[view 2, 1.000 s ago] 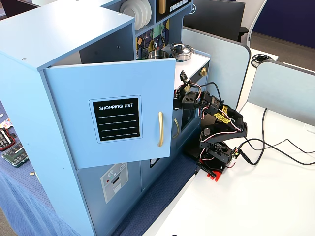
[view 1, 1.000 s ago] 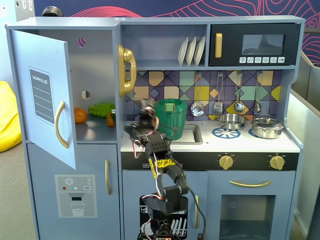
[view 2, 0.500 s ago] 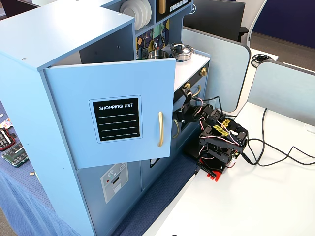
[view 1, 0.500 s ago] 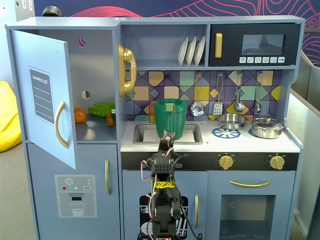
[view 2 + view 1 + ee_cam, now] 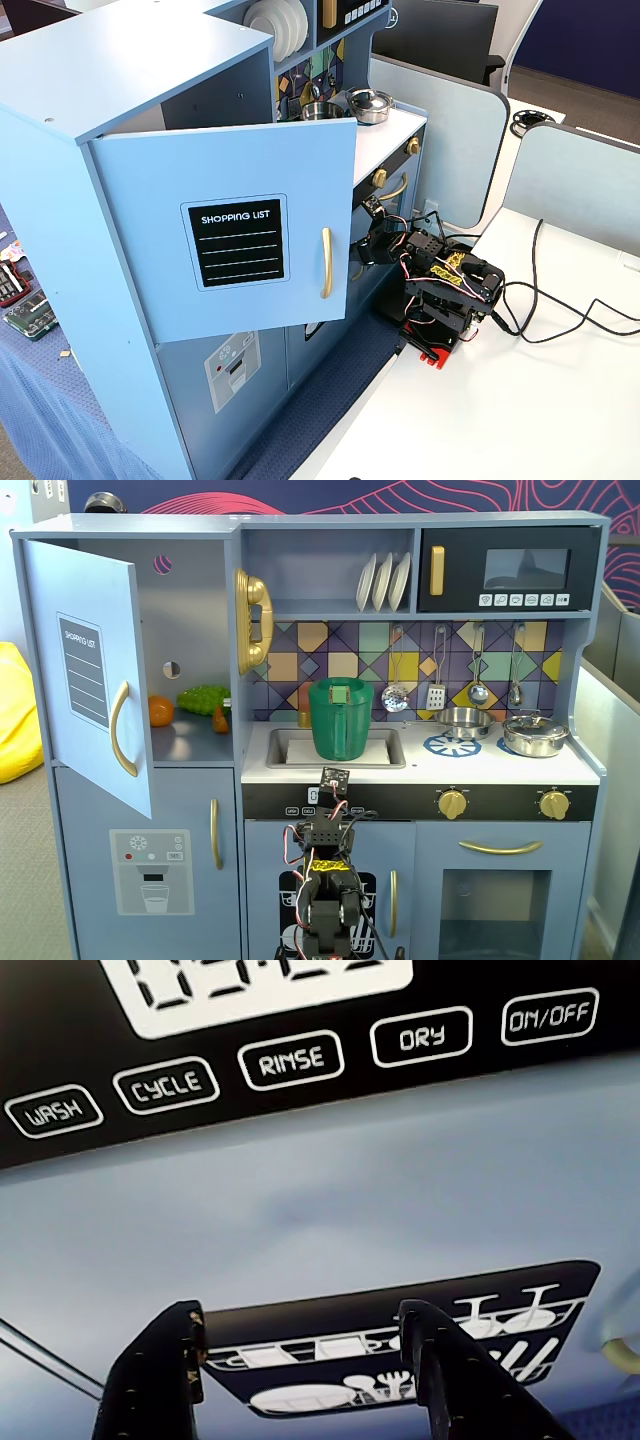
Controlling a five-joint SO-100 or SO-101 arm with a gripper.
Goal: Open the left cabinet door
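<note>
The left cabinet door (image 5: 90, 670) is blue-grey with a black "SHOPPING LIST" panel and a curved gold handle (image 5: 120, 728). It stands swung wide open, also in the other fixed view (image 5: 225, 235). My gripper (image 5: 302, 1312) is open and empty, its jaws well apart. It points at the dishwasher front just below the black button panel (image 5: 290, 1060). In a fixed view the folded arm (image 5: 325, 880) sits low in front of the kitchen's middle, right of the door and apart from it. The gripper (image 5: 368, 228) shows beside the door's free edge without touching it.
Inside the open cabinet lie an orange (image 5: 160, 710) and a green toy (image 5: 203, 698). Below is the door with the dispenser picture (image 5: 150, 870). A green pitcher (image 5: 340, 718) stands in the sink. Cables (image 5: 560, 315) trail over the white table behind the arm.
</note>
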